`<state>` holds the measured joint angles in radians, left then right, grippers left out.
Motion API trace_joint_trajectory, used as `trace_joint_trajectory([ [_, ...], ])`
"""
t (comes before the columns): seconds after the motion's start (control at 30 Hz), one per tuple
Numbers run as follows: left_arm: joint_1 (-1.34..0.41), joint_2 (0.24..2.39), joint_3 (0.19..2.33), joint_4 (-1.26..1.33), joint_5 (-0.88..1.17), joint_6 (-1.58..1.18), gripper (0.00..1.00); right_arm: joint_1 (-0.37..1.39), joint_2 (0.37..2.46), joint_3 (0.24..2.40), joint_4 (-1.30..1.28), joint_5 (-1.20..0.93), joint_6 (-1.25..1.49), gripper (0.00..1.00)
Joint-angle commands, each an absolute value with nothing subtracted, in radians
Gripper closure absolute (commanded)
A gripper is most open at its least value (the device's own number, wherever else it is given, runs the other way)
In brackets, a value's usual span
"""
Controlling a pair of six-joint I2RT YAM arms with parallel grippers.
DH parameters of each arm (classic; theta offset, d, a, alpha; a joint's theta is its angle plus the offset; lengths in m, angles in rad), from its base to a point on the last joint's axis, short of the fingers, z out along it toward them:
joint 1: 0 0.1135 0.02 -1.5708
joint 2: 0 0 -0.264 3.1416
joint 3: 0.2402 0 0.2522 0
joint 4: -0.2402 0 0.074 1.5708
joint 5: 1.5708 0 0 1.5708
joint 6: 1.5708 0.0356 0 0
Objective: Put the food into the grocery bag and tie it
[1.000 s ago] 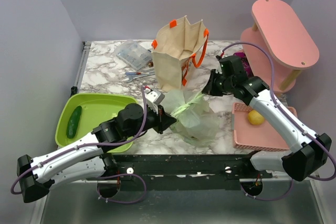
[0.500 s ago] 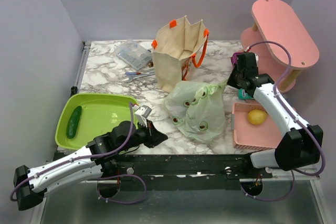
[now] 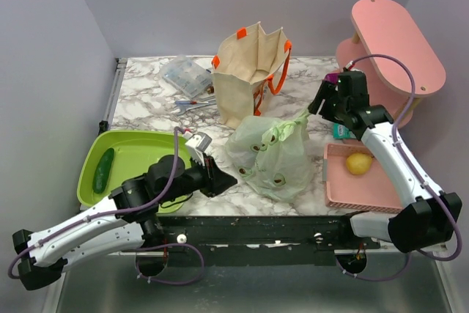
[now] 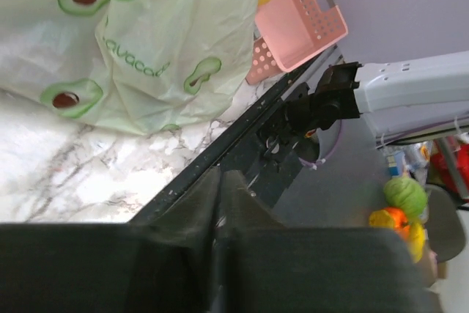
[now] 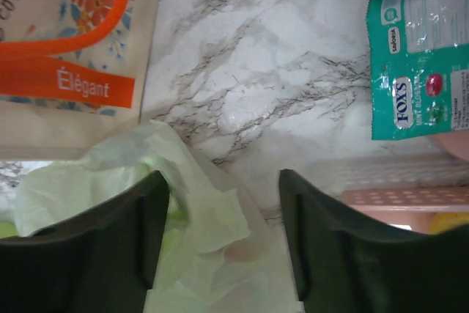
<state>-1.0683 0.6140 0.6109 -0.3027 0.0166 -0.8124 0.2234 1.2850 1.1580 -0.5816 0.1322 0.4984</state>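
Nearest me, at 7 o'clock on the table, my left gripper points at the low 8 o'clock edge of the grocery bag. In the left wrist view its jaws are pressed together with nothing between them, and the bag lies ahead of them, clear of the fingers.

The bag sits near the middle of the marble table, a little to the near side. It is bulging, with its avocado prints facing up. Its top is gathered into a crumpled point at its 1 o'clock corner; I cannot tell whether that is a knot.

At 3 o'clock from the bag is the pink basket, with the lemon lying in it, outside the bag. At 9 o'clock is the green tray, with a cucumber on its left side.

My right gripper hangs at 1 o'clock from the bag, over that gathered point. Its jaws are wide apart; in the right wrist view crumpled plastic shows in the gap between the fingers, gripped by neither. A teal candy packet lies just beyond the basket.

At 12 o'clock stands the beige tote. A clear plastic box is at 11 o'clock, and the pink stool is at 2.
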Motion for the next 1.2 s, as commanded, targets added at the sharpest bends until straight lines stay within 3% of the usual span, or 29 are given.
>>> trace_joint_trajectory([
  [0.0,-1.072,0.605,0.769,-0.447,-0.057,-0.725,0.66,0.226,1.218,1.250,-0.669,0.115,0.490,0.26],
  [0.17,-1.070,0.580,0.873,-0.523,-0.200,-0.661,0.02,0.225,1.169,1.332,-0.721,0.087,0.481,0.24],
  [0.43,-1.060,0.504,0.896,-0.579,-0.463,-0.653,0.02,0.225,1.085,1.364,-0.717,-0.050,0.482,0.22],
  [0.63,-0.994,0.516,1.010,-0.793,-0.673,-0.745,0.01,0.225,1.043,1.367,-0.713,-0.078,0.479,0.19],
  [0.87,-0.900,0.529,1.007,-0.761,-0.649,-0.542,0.01,0.226,1.048,1.330,-0.727,-0.005,0.480,0.19],
  [1.17,-0.813,0.496,0.801,-0.655,-0.549,-0.447,0.02,0.226,1.175,1.315,-0.755,0.267,0.555,0.16],
])
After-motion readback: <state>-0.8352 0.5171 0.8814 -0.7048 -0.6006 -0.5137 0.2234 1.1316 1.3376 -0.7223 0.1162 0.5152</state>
